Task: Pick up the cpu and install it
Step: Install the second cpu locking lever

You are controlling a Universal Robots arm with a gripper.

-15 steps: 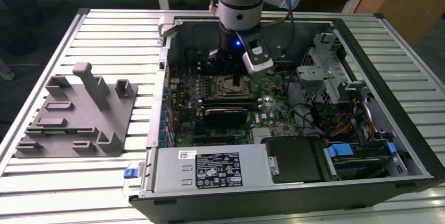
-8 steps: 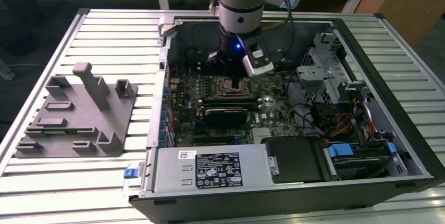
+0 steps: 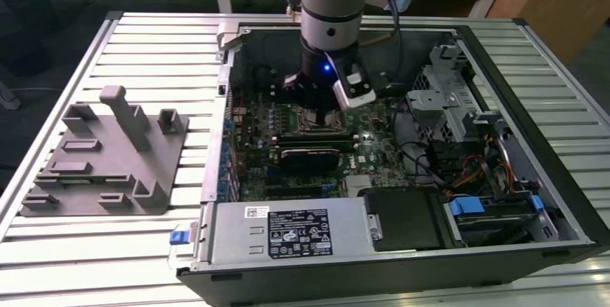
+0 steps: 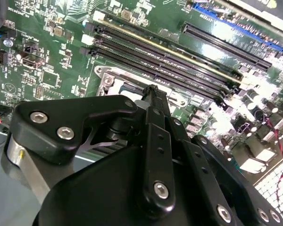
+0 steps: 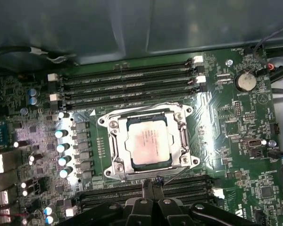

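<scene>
The cpu (image 5: pixel 148 143) lies flat inside the socket frame (image 5: pixel 114 141) on the motherboard (image 5: pixel 236 136), its silver top facing up and its edges lined up squarely with the frame opening. Judged from this, the pick-and-place portion of the task appears complete: the chip is seated in the socket and no longer carried.

The gripper (image 5: pixel 152 184) sits just beside the socket frame, over the memory slots (image 5: pixel 132 80) nearest that side of the frame. In the first wrist view its fingertips come together to a narrow point with no gap showing between them and nothing pinched there. The second wrist view agrees: the black fingers (image 4: pixel 156 141) meet above the board, clear of the chip. The jaws are therefore closed and empty.

A thin wire lever (image 5: pixel 172 175) lies at an angle off the frame edge nearest the gripper. Whether it is latched cannot be determined. No cover plate is seen over the chip, so securing the socket may remain outstanding.

In the exterior view, the arm (image 3: pixel 331 14) stands upright over the socket frame inside the open computer case (image 3: pixel 533 50).
</scene>
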